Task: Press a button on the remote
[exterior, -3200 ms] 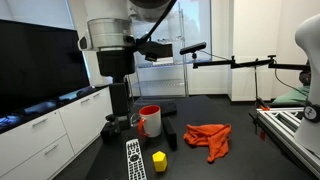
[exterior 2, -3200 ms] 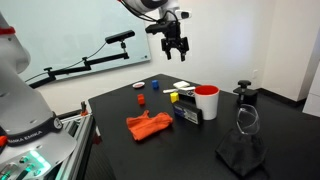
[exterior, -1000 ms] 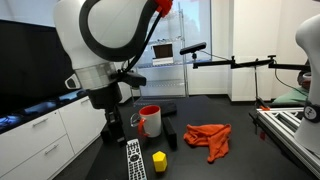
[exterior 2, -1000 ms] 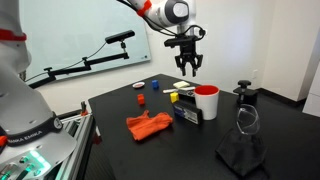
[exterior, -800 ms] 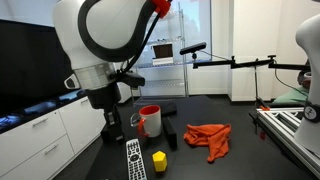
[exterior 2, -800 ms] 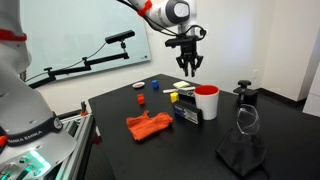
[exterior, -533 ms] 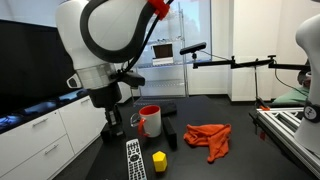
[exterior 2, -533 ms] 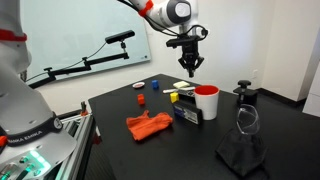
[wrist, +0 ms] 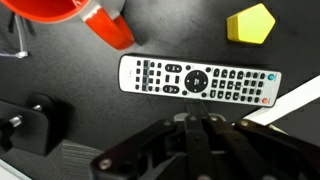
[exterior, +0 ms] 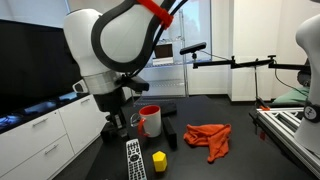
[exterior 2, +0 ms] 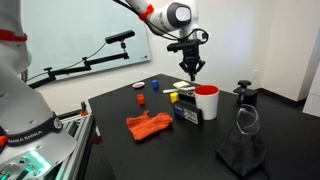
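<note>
The remote [wrist: 197, 80], long and white with rows of dark buttons, lies flat on the black table across the middle of the wrist view. In an exterior view the remote [exterior: 134, 160] rests near the table's front edge, beside a yellow block [exterior: 159, 160]. My gripper [wrist: 187, 122] comes in from the bottom of the wrist view with its jaws pressed together and nothing between them. Its tips hang just short of the remote's near long edge. Above the table in an exterior view, the gripper [exterior 2: 190, 68] points straight down.
A red-and-white mug [exterior: 150, 120] stands behind the remote, and its red handle [wrist: 108, 28] shows in the wrist view. The yellow block [wrist: 250, 22], a white paper strip [wrist: 292, 98] and a black stand [wrist: 40, 115] surround the remote. An orange cloth [exterior: 208, 140] lies further off.
The jaws have gone from open to shut over the last second. The arm has moved down and sideways toward the remote.
</note>
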`<state>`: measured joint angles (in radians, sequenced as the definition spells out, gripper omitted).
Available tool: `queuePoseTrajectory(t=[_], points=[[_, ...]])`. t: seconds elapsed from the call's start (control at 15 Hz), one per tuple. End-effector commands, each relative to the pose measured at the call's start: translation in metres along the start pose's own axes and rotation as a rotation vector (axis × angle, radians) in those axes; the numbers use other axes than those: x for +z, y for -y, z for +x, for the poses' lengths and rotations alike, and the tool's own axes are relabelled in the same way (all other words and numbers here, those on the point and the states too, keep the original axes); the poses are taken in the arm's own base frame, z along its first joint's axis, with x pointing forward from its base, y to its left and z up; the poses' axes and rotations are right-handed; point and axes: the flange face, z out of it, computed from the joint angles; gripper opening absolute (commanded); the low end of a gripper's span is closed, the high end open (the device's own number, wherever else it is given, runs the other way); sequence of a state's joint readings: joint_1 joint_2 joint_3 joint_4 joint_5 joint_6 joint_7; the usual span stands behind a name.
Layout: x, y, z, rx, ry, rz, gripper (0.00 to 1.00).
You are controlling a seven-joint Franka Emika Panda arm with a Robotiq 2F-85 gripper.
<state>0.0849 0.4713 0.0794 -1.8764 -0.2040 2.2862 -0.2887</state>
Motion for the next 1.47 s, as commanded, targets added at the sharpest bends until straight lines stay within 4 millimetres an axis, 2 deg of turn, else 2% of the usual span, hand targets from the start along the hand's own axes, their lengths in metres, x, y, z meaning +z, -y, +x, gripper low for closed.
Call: queuePoseTrajectory(t=[0.0, 0.8, 1.4], points=[[-0.001, 0.001, -0.004, -0.022, -0.015, -0.040, 0.00], [0.028, 0.023, -0.026, 0.002, 0.061, 0.007, 0.00], [0.028, 0.048, -0.015, -0.009, 0.050, 0.013, 0.00]])
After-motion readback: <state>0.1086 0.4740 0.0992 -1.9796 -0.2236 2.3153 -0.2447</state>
